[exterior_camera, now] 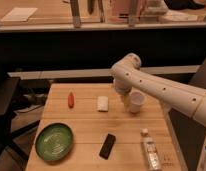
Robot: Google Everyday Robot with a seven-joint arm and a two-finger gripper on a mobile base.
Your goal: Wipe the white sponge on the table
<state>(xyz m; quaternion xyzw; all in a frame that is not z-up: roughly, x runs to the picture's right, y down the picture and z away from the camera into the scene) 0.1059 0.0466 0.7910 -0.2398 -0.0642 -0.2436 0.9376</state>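
The jaws stand open and empty, as far as I can make out, for the arm's own bulk hides most of them. The gripper (122, 94) hangs over the far right part of the table (86, 125), with the white sponge (102, 103) lying flat and untouched near it at eight o'clock and a white cup (136, 101) just beside it at four o'clock.

To my eye this is the reach, with the pick-up not yet begun. The next move calls for a shift toward eight o'clock, away from the cup so as not to tip it. Then comes a drop with the jaws astride the sponge, a squeeze, and a rub across the wood.

Counting round the table: one sponge, one cup, one carrot (71, 99) at the sponge's nine o'clock, one green bowl (54, 141), one black phone (108, 146) and one bottle (150, 150) lying near the front edge
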